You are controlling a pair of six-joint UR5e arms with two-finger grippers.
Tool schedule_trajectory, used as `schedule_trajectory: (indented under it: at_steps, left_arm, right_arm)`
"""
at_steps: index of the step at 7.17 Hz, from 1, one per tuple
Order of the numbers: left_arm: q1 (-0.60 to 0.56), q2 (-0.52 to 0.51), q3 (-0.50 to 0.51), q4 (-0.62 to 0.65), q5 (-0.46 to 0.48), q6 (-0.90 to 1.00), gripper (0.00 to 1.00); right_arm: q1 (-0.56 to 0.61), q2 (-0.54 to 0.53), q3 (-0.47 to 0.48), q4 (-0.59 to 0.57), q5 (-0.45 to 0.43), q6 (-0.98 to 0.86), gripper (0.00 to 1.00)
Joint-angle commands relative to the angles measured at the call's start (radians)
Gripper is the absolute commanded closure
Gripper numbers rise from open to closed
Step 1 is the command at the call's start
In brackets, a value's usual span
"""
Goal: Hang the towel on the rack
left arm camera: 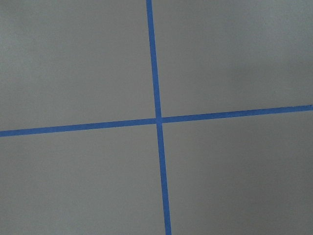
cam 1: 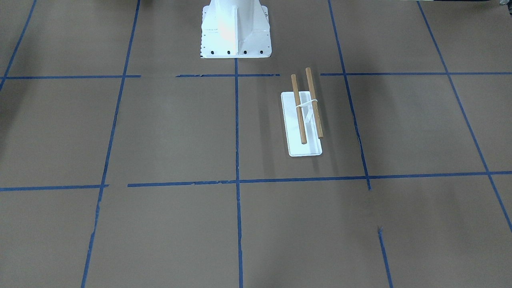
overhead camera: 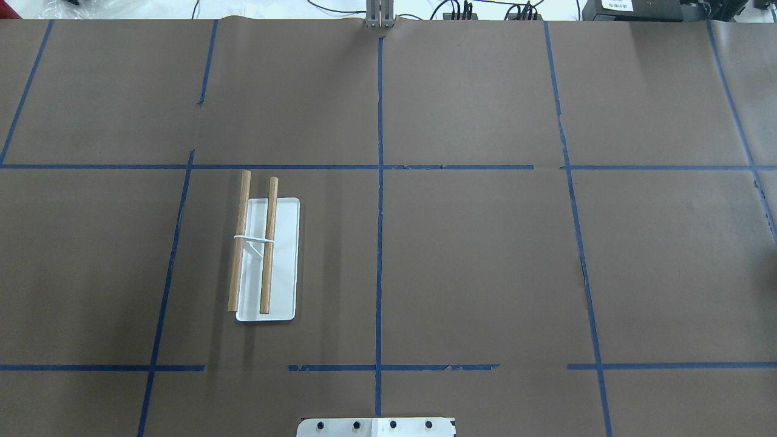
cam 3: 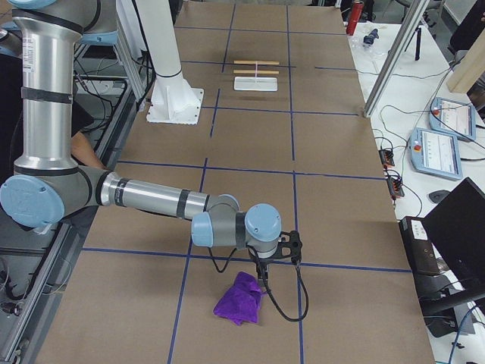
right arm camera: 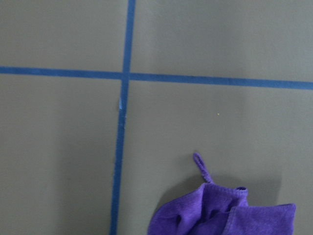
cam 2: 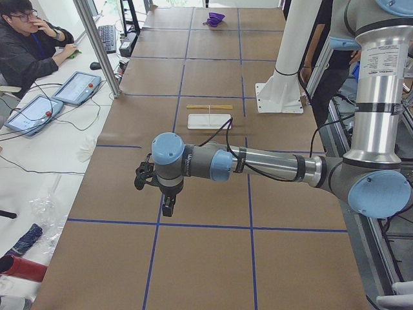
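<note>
towel [right arm camera: 225, 213]: purple, crumpled (loop out) | left end effector [cam 2: 168, 210], right end effector [cam 3: 262, 283]: open or shut unreadable, empty

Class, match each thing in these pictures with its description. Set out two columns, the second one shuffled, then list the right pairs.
Column 1
1. towel
2. rack
3. pedestal
4. left end effector

Column 2
A. two wooden rods over a flat white base
B. above brown paper crossed by blue tape
C. purple and crumpled
D. tall white column with a flared foot

Pairs: 1-C, 2-A, 3-D, 4-B
</note>
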Motion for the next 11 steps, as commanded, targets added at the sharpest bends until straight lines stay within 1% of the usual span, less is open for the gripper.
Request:
schedule_trajectory:
  at_steps: [1,3,5,7,11]
  left_arm:
    - [-0.001,-0.002,-0.002,-0.001,-0.001,0.0,0.0]
    - [0.0,-0.003,-0.01,0.0,-0.002,0.0,0.0]
    - [0.0,-0.008,-0.01,-0.001,-0.002,0.0,0.0]
    - [0.0,-0.01,-0.01,-0.001,-0.001,0.0,0.0]
    - [0.002,-0.011,-0.007,-0.001,0.001,0.0,0.0]
  right_arm:
    - [-0.002,-0.01,-0.228,0.286,-0.011,-0.022,0.0]
    - [-0.003,-0.004,-0.308,0.301,-0.008,-0.014,0.0]
    - [-0.003,0.001,-0.343,0.298,-0.008,-0.008,0.0]
    - [-0.005,0.001,-0.369,0.296,-0.009,-0.008,0.0]
    - [-0.017,0.001,-0.38,0.295,0.003,-0.005,0.0]
